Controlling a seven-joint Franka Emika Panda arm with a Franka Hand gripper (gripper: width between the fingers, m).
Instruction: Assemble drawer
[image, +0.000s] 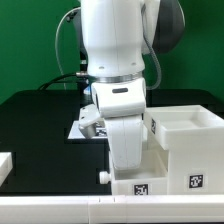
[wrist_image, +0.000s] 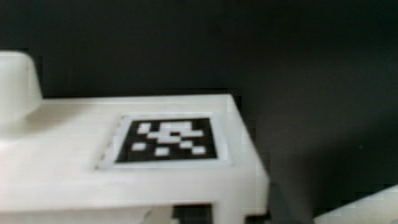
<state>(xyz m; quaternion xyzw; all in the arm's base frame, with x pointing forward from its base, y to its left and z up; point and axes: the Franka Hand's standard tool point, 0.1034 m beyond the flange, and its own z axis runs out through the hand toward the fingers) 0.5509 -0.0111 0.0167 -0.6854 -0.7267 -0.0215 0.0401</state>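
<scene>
We saw a white arm (image: 118, 50) reaching straight down over a black worktop (image: 40, 130). Its claw (image: 128, 168) was low, at the drawer parts toward the exterior view's right. The hand's own body hid the fingers, so we could not tell whether they were apart, together or clamped on anything. The housing (image: 190, 150), a large white box with its open side up, stood at the exterior view's right and bore a black-and-white tag (image: 195, 182) on its front. Just beside it, under the claw, was a smaller white tray (image: 128, 188) with its own tag and a small round knob (image: 103, 176) pointing to the exterior view's left. Behind the arm lay the marker board (image: 85, 127). Another white part (image: 5, 165) showed at the exterior view's left edge, cut off. The wrist view was blurred: a flat white face (wrist_image: 71, 135) carrying one square tag, with dark worktop beyond it.
</scene>
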